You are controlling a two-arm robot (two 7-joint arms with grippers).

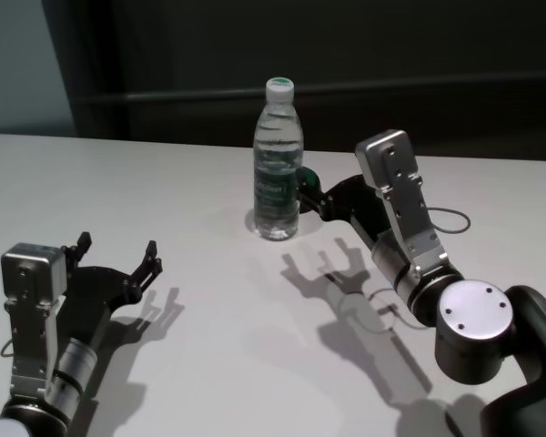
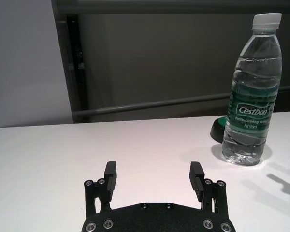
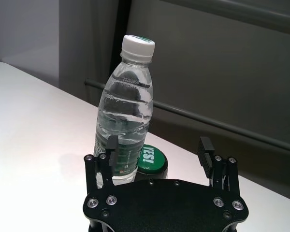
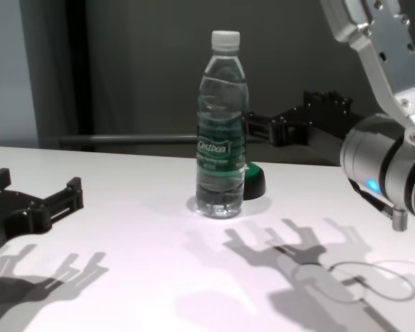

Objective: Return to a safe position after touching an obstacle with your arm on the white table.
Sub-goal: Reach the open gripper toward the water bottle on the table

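Observation:
The obstacle, a tall clear water bottle (image 1: 278,164) with a white cap and green label, stands upright on the white table (image 1: 209,319). My right gripper (image 1: 309,193) is open and raised above the table at the bottle's right side. In the right wrist view one fingertip (image 3: 112,145) overlaps the bottle (image 3: 128,108) and looks to be against it. The chest view shows the gripper (image 4: 254,126) right beside the bottle (image 4: 221,131). My left gripper (image 1: 118,259) is open and empty, low over the table at the front left, far from the bottle (image 2: 251,96).
A low black-and-green round puck (image 3: 152,159) sits on the table just behind the bottle, below my right gripper; it also shows in the chest view (image 4: 254,181). A dark rail and wall run behind the table's far edge. A thin cable (image 1: 448,218) loops off the right forearm.

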